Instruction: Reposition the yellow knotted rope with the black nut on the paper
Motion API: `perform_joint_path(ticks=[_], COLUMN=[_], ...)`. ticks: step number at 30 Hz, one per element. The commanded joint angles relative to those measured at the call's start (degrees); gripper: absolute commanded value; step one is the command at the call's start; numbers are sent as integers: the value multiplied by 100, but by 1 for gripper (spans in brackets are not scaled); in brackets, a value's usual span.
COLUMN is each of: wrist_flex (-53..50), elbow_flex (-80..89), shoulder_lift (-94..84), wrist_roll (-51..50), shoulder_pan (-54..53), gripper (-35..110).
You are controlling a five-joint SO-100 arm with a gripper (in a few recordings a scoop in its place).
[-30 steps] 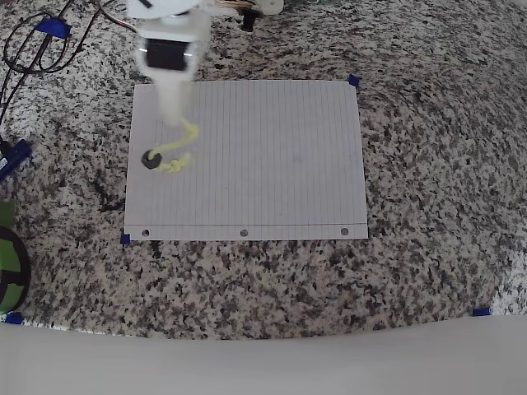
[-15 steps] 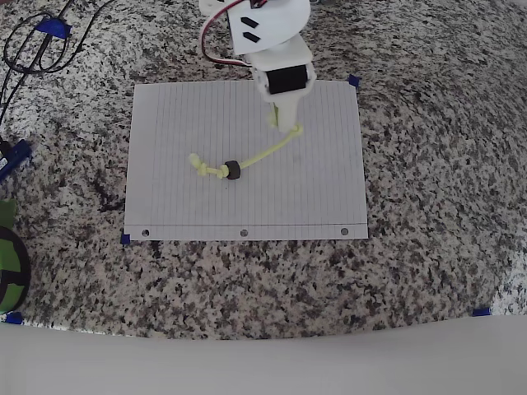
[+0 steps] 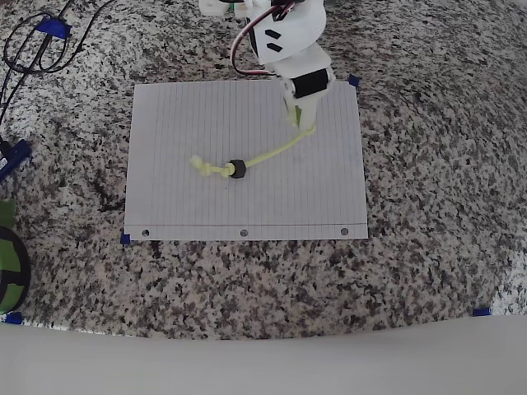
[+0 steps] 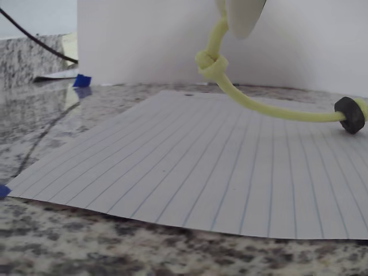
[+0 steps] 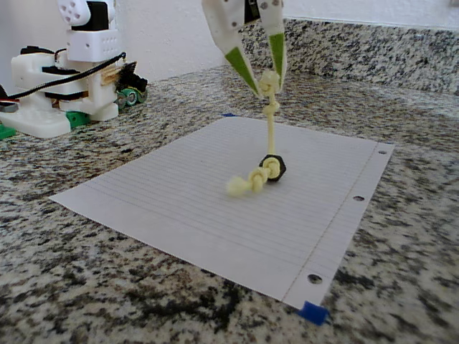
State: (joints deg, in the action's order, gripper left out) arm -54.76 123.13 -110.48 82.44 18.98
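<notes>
1. Yellow knotted rope (image 3: 262,155) runs across the middle of the paper (image 3: 181,206); its left knotted end and the black nut (image 3: 237,169) rest on the sheet, while the right end rises toward the paper's top right corner in the overhead view.
2. Its raised end is pinched just above the knot by the gripper (image 5: 264,75), whose two fingers close on the cord in the fixed view.
3. The white arm (image 3: 288,41) reaches in from the counter's far edge, pointing steeply down over the paper's upper right part.
4. Bare lined paper lies on every side of the rope, widest toward the punched-hole edge; the speckled counter (image 3: 428,206) is open beyond the right edge.
5. Compared with half a second ago, the gripper has moved slightly right and the rope and nut have followed a little.
</notes>
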Motion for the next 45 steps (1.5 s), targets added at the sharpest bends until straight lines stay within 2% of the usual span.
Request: perform_joint_path(ticks=[1, 8, 11, 17, 23, 29, 37, 45], wrist_flex=[79, -70, -62, -44, -26, 325, 835, 817], elbow_flex=[-26, 18, 44, 44, 53, 35, -18, -492], shoulder_lift=[-9, 123, 123, -369, -756, -272, 545, 1327], wrist_roll=[-35, -53, -53, -35, 18, 18, 158, 211], shoulder_pan=[281, 738, 729, 264, -993, -2048, -2593, -2751], gripper=[7, 60, 68, 68, 67, 63, 56, 49])
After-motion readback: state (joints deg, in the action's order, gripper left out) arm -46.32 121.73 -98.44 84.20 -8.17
